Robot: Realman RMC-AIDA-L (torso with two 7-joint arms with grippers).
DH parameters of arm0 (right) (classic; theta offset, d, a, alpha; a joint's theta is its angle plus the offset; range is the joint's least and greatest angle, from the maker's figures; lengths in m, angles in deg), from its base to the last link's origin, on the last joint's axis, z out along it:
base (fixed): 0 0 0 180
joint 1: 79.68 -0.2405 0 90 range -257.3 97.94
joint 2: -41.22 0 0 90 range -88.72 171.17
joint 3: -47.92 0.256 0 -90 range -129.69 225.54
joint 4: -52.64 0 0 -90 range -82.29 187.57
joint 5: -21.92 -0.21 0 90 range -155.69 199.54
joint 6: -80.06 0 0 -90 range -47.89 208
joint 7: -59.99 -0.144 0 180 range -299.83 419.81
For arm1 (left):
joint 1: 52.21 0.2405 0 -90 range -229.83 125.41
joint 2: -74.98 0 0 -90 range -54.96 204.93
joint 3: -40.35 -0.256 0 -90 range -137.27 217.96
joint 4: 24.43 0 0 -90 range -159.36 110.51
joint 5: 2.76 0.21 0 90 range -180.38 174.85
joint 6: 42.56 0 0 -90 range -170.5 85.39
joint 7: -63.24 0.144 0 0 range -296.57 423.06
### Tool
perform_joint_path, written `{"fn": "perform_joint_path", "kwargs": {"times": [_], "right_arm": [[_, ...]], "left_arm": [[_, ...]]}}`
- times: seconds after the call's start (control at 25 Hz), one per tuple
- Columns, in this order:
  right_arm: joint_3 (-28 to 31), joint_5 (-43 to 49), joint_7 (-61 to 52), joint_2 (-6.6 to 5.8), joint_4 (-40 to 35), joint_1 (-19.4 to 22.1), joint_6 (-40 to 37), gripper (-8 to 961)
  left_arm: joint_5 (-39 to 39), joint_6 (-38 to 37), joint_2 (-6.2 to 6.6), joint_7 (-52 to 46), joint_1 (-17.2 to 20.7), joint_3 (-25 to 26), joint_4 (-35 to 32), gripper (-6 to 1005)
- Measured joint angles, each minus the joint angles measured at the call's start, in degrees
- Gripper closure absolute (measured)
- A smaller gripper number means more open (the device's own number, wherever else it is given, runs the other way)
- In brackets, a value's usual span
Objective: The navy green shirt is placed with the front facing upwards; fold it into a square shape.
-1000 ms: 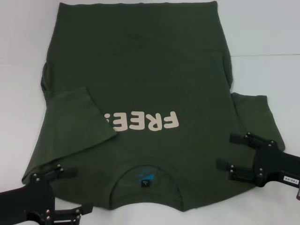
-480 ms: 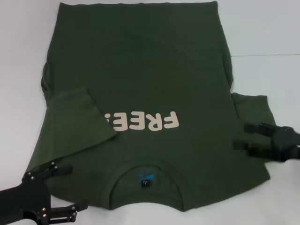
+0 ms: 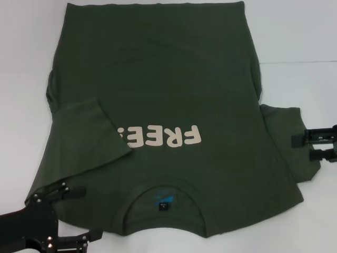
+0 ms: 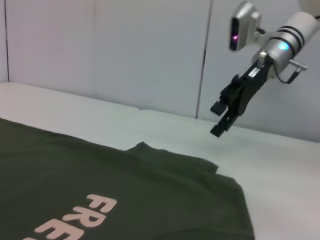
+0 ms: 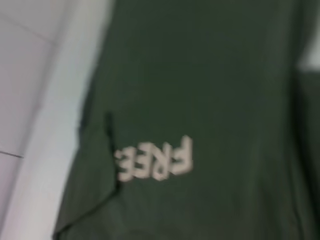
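The left gripper (image 3: 79,213) sits at the near left shoulder of the shirt (image 3: 168,95), fingers apart. The right gripper (image 3: 305,147) hangs raised beside the right sleeve, fingers apart, holding nothing. The shirt lies face up on the table (image 3: 295,37), collar nearest, hem farthest, left sleeve folded inward.

Head overhead; wrists low, oblique.

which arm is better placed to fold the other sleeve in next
Right, likely. The right gripper hovers open at the unfolded sleeve of the navy green shirt. The left gripper sits by the already folded side.
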Motion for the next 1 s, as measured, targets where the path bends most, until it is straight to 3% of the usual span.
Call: {"fn": "perform_joint_path", "kwargs": {"times": [0.32,0.6,1.0], "right_arm": [[0.3,5.9,-10.6,-0.85,2.0,-2.5,2.2,40],[0.0,11.5,-15.9,-3.74,11.4,-4.3,8.3,40],[0.3,13.2,-17.1,-3.86,12.0,-4.2,9.6,39]], "left_arm": [[0.1,-1.1,0.13,-0.4,-0.3,0.0,-0.6,39],[0.4,-1.2,0.20,-1.2,-0.4,0.0,-1.6,39],[0.5,-0.6,0.20,-2.9,-0.8,-0.8,-1.8,40]]}}
